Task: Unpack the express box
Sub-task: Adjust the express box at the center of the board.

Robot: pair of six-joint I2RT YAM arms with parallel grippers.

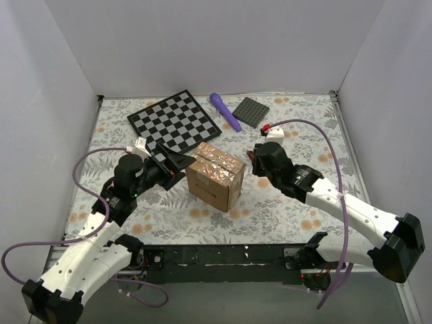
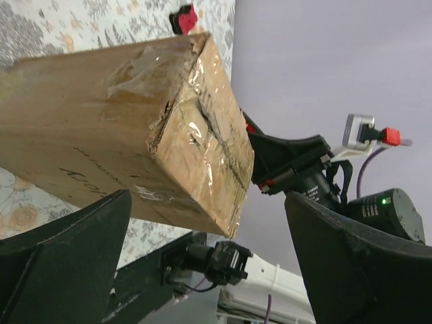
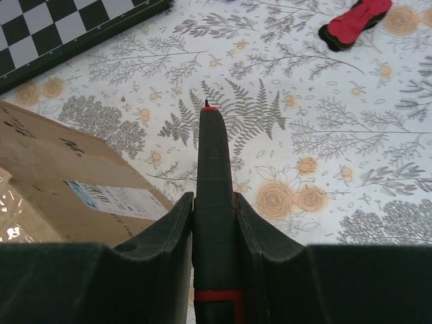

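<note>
A small brown cardboard express box [image 1: 216, 177] is shown standing on a floral tablecloth [image 1: 304, 108], its top flaps closed under shiny tan tape [image 2: 216, 135]. It is set between the two pincers: directly ahead of the left pincer [image 1: 177, 165], and just to the left of the right pincer [image 1: 258, 160]. The left pincer's fingers [image 2: 74, 236] are spread wide apart, and the box is framed between them without being touched, as far as can be told. The right pincer is clamped on a slender dark tool [image 3: 212, 148] with a red tip, which is pointed over the cloth, apart from the box's side where a white label [image 3: 118, 199] is stuck. Beyond the left pincer, a checkerboard [image 1: 174, 121] is laid flat. Further beyond the right pincer, a purple stick [image 1: 225, 111] and a dark grey square plate [image 1: 251, 111] are laid side by side. A red and black item [image 3: 354, 23] is seen ahead and to the right of the tool.
</note>
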